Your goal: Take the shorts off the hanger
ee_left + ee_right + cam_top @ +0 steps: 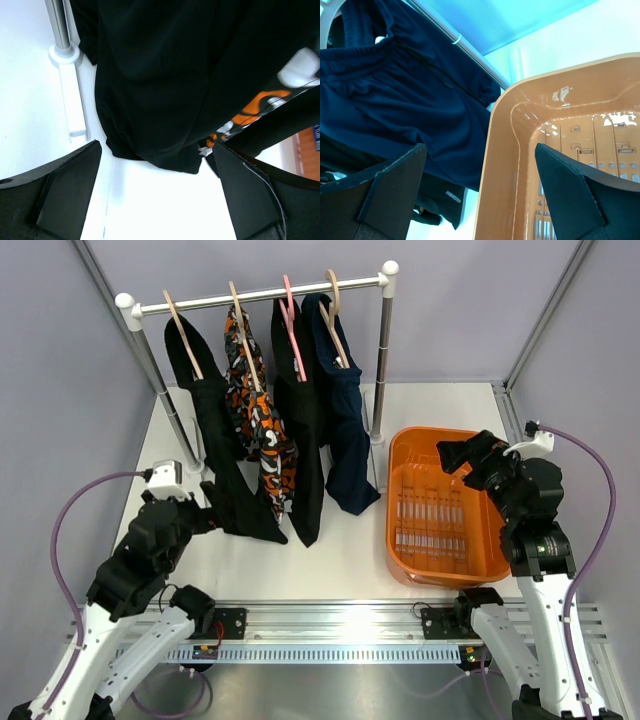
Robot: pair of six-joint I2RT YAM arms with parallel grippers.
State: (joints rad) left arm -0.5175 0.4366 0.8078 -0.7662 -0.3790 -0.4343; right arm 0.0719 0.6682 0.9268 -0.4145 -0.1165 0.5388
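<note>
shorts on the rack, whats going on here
Four shorts hang on hangers on the rail; none is off yet. The left arm has its jaws open near the hem of the leftmost black shorts, not gripping it. The right arm holds its jaws open over the basket, which holds nothing, beside the navy shorts.

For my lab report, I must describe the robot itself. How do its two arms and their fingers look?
The left arm and the right arm match: white lower links, black upper joints and wrist. Each carries a small white camera box with a purple cable looping down. The fingers are matt black, flat and wedge-shaped.
</note>
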